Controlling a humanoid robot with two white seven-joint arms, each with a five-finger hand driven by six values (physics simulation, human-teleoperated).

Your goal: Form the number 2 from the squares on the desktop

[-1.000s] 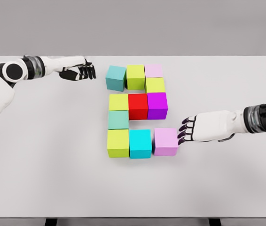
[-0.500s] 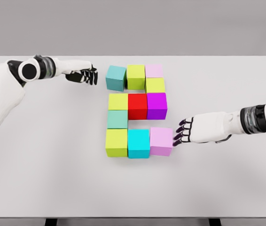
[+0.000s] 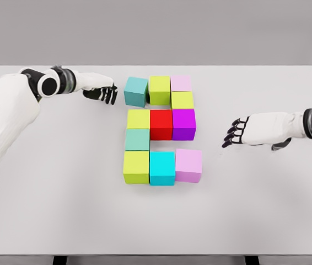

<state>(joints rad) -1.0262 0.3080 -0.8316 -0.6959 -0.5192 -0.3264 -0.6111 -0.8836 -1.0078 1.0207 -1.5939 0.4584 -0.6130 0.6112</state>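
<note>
Now, in the head view, eleven cubes sit together at the middle of the white table (image 3: 266, 210), forming a blocky 2. At 12 o'clock runs the top row: teal cube (image 3: 135, 91), lime cube (image 3: 159, 89), pale pink cube (image 3: 181, 83). At 6 o'clock the bottom row reads yellow-green cube (image 3: 136, 167), cyan cube (image 3: 162, 168), lilac cube (image 3: 188, 165); the red cube (image 3: 161, 124) marks the centre. At 10 o'clock the left hand (image 3: 103, 91) hovers just beside the teal cube, fingers curled downward, gripping nothing. At 3 o'clock the right hand (image 3: 243, 131) hangs apart from the lilac cube, fingers loosely spread, empty.
</note>
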